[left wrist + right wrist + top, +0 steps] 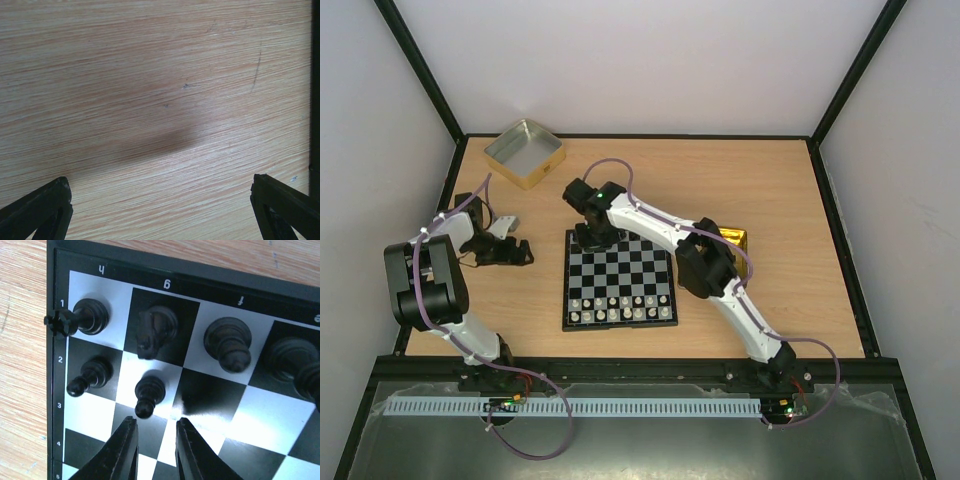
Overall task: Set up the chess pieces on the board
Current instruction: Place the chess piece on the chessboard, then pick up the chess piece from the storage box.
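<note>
In the right wrist view, black chess pieces stand at a corner of the board: a rook, a knight, a bishop and a further piece on the edge row. Two pawns stand in the row before them. My right gripper hovers just short of the second pawn, slightly open with nothing between its fingers. From above, it is at the board's far left corner. My left gripper is wide open over bare wood, left of the board.
Silvery-white pieces fill the board's two near rows. A silver-lined square tin sits at the back left. A shiny gold tin lies behind the right arm. A black strip runs down the right edge of the left wrist view.
</note>
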`<state>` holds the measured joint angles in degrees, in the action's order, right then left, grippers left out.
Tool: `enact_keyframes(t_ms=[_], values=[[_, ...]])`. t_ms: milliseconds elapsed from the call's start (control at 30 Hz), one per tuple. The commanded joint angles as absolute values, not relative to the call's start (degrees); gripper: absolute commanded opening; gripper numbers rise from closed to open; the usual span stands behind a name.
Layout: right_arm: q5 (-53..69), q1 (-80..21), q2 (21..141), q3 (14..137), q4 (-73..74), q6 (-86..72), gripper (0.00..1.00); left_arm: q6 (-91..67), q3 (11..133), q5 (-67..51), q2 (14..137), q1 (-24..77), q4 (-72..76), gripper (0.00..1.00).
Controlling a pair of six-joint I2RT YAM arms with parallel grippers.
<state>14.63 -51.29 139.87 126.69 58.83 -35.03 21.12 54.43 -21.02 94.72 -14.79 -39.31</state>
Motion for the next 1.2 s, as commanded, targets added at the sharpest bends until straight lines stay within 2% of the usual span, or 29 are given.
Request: enact_keyframes(t_ms=[0,333,500,633,867,1167], values=[[13.98,-51.51,134.98,124.29,58.04,-35.90,0.21,21.97,53.70,-21.90,94.86,-14.66,-39.65,0.97],[13.94,-51.59,129.76,119.41,55.23,-36.04,0.21,22.64,53.36,-21.88,93.75,-14.62,-40.15,0.97],[11.18,-51.53,122.73,112.74,54.44,-36.09,0.21,23.39,53.73,-21.56,92.02,-14.61,-41.39,0.97],[6.87,-50.15,114.66,102.89,54.02,-36.10,0.21,23.47,54.96,-19.36,89.08,-14.65,-42.46,0.98],[4.34,-39.53,98.30,79.95,49.25,-37.21,0.21,21.71,59.76,-15.88,85.39,-14.35,-49.07,0.98],[4.16,-25.35,90.08,64.98,42.90,-34.16,0.22,21.96,62.06,-10.55,80.75,-12.51,-55.72,0.98]])
